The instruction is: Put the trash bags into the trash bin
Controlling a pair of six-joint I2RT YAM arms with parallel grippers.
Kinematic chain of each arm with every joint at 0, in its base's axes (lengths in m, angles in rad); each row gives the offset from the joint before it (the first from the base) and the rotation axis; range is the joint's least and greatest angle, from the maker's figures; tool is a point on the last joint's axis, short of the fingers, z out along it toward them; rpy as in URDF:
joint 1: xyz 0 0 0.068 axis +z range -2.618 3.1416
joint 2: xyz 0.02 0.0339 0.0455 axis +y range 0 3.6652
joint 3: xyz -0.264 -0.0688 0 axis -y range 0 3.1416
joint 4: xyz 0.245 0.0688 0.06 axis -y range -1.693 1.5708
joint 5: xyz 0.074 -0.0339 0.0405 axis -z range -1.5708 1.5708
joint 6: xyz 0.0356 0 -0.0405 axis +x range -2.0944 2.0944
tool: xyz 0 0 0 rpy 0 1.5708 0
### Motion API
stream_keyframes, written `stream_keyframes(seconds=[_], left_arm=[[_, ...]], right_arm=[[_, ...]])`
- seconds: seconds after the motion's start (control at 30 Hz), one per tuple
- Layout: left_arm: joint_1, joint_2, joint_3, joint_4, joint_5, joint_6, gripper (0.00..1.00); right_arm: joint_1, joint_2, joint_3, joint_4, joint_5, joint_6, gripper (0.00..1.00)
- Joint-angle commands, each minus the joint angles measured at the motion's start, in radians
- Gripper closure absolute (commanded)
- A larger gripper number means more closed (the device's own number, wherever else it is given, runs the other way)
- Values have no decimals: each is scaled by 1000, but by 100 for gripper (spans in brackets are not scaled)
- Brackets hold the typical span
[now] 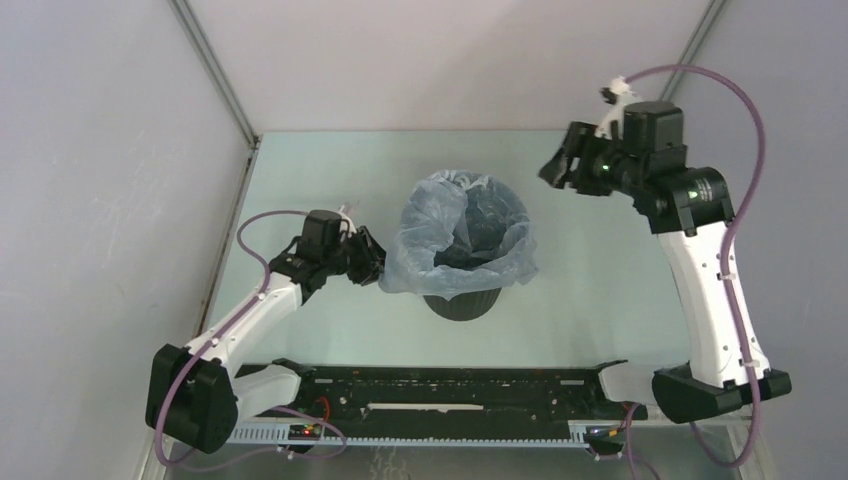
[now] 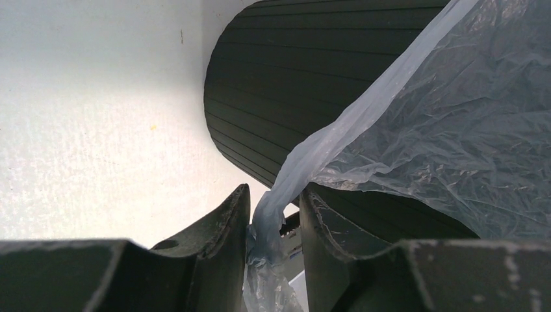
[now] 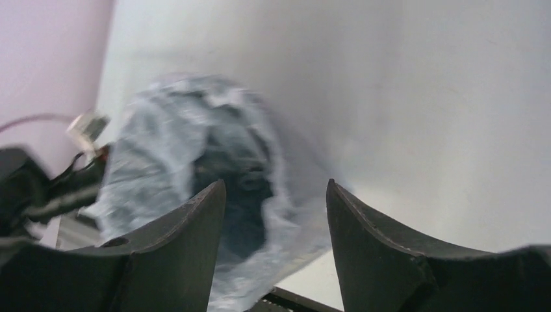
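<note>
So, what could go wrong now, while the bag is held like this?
1. The left jaws pinch only a thin strip of the bag, which looks stretched; more pull may tear it or let it slip out.
2. Nothing steadies the bin: the right jaws are open and far off, so a sideways pull may tip or drag it.
3. The bag sits loosely on the bin; its far side may slide off.

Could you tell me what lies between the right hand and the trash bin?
Only bare table between the right hand and trash bin, per the top view.
</note>
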Motion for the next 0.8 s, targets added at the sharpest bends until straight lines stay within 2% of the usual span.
stream_keyframes(seconds=[0.0, 0.07, 0.2, 0.27, 0.4, 0.5, 0.6, 0.77], left_arm=[[-2, -24, -13, 29, 14, -2, 61], [-2, -22, -10, 31, 18, -3, 61], [-2, -22, -9, 33, 23, -5, 61], [-2, -27, -13, 35, 19, -10, 61], [-2, -30, -35, 72, 29, -38, 61], [-2, -23, -42, 85, 30, -48, 62], [-5, -17, -45, 99, 27, -62, 63], [-23, -12, -55, 134, 14, -83, 64]], right_arm=[[250, 78, 93, -6, 99, 3, 36], [376, 109, 64, 33, 118, 26, 41], [499, 164, -78, 131, 92, 93, 55], [537, 180, -155, 192, 104, 111, 65], [562, 199, -330, 382, 138, 147, 74], [575, 248, -375, 462, 192, 144, 82], [588, 322, -377, 504, 245, 151, 84], [600, 454, -387, 549, 233, 194, 83]])
